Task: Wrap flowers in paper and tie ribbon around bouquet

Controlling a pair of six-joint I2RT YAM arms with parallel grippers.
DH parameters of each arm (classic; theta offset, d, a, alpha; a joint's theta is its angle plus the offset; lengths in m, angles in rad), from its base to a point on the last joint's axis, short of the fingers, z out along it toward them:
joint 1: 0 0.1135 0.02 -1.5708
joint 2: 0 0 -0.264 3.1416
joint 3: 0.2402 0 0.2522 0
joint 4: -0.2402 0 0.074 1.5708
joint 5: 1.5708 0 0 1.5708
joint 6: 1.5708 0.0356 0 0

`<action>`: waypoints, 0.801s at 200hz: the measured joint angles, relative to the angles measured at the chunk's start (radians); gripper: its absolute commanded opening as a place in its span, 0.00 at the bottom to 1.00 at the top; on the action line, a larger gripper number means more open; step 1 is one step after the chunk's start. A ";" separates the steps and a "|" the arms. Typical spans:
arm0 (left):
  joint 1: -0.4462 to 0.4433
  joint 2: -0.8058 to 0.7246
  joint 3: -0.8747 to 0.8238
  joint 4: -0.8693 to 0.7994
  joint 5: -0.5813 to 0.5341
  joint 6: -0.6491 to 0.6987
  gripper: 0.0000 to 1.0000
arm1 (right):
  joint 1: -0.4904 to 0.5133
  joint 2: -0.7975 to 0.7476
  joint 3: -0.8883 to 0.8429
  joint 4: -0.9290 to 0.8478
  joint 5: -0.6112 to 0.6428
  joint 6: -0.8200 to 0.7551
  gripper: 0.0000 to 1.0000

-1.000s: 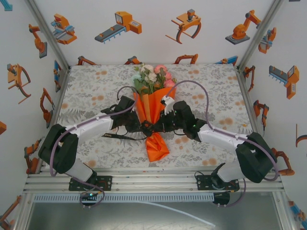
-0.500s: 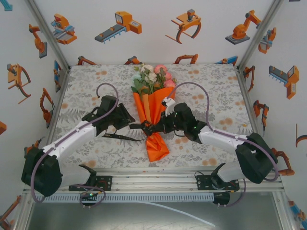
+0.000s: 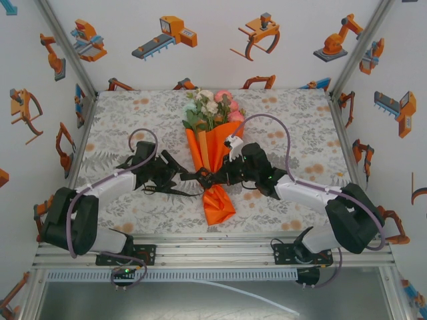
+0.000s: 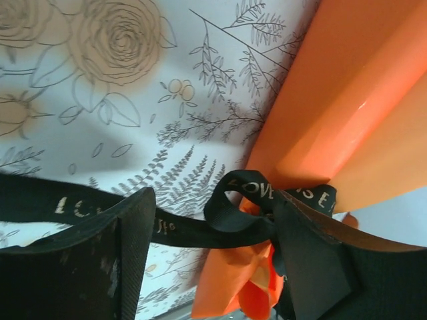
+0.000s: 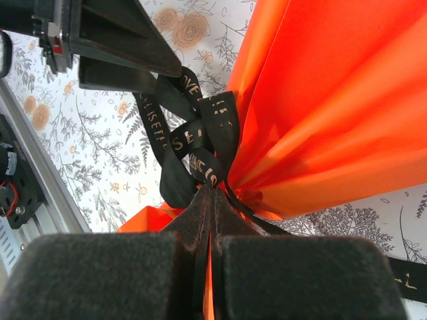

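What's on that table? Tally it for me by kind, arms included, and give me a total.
Flower bunch: 1
Orange paper wrap: 1
Black ribbon: 1
Robot arms: 2, left arm and right arm
Total: 5

The top camera looked down from above and behind the arm bases, facing the far wall and taking in the whole tablecloth (image 3: 133, 113). The left wrist camera sat low and faced right, the right wrist camera faced left, both very near. All three shared the ribbon (image 3: 200, 177) knot at the waist of the bouquet (image 3: 213, 150).
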 measured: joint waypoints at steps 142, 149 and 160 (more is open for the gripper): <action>0.048 0.018 -0.045 0.081 0.051 -0.092 0.01 | -0.031 -0.119 -0.019 -0.026 0.109 0.058 0.00; 0.050 0.016 -0.047 0.080 0.051 -0.092 0.01 | -0.035 -0.130 -0.025 -0.029 0.124 0.066 0.00; 0.051 0.013 -0.047 0.077 0.051 -0.092 0.00 | -0.042 -0.140 -0.032 -0.042 0.146 0.075 0.00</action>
